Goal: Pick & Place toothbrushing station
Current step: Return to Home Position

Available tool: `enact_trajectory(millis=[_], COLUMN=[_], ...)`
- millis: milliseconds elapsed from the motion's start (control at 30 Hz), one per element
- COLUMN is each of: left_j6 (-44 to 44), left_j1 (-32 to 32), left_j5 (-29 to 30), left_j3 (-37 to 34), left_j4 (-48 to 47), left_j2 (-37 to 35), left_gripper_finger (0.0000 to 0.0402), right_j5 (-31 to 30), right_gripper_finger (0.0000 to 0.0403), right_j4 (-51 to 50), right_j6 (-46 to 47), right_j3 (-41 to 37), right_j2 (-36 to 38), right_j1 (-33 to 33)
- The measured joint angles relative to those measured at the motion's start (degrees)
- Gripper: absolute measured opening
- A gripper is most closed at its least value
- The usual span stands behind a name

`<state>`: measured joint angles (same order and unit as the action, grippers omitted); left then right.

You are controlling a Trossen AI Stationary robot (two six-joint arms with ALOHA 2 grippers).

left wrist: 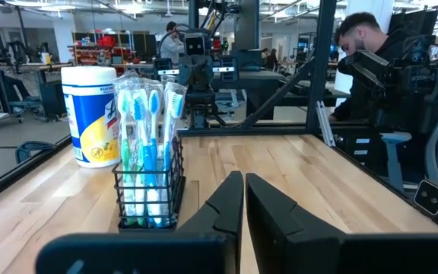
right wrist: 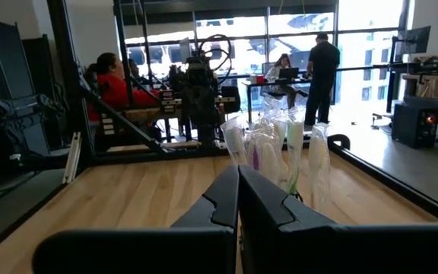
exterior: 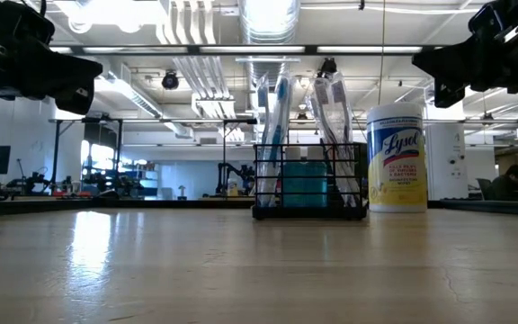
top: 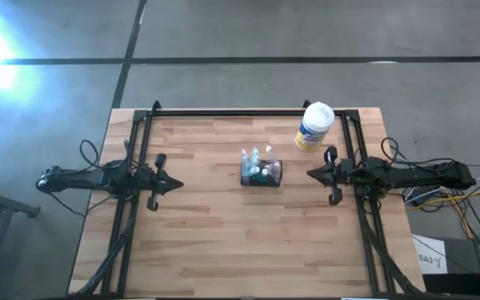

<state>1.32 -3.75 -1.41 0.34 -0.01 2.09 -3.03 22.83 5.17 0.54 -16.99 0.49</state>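
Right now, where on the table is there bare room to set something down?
Bare: the half of the light wooden table away from the white cylindrical canister, and the stretch between left hand and black wire-mesh caddy. Crowded: between caddy, canister and right hand.

Dark left arm and right arm, black wedge-shaped jaws, thin black cables.

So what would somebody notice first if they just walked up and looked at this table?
Probably the little black wire caddy in the middle of the wooden table, stuffed with toothbrushes standing upright in clear wrappers. Next comes the white canister with its yellow label, standing apart from the caddy toward the right arm's side. The left gripper and right gripper hover shut on either side, both pointing at the caddy.
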Motion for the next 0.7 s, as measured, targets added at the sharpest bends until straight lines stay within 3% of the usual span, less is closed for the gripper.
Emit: enact_trajectory(millis=[700], left_j6=[0.0], left_j1=[0.0], left_j5=[0.0], left_j3=[0.0], left_j4=[0.0], left_j2=[0.0], left_gripper_finger=[0.002], right_j5=[0.0], right_gripper_finger=[0.0008], right_j4=[0.0], right_j6=[0.63], right_j3=[0.0], right_j2=[-0.04], right_j1=[0.0])
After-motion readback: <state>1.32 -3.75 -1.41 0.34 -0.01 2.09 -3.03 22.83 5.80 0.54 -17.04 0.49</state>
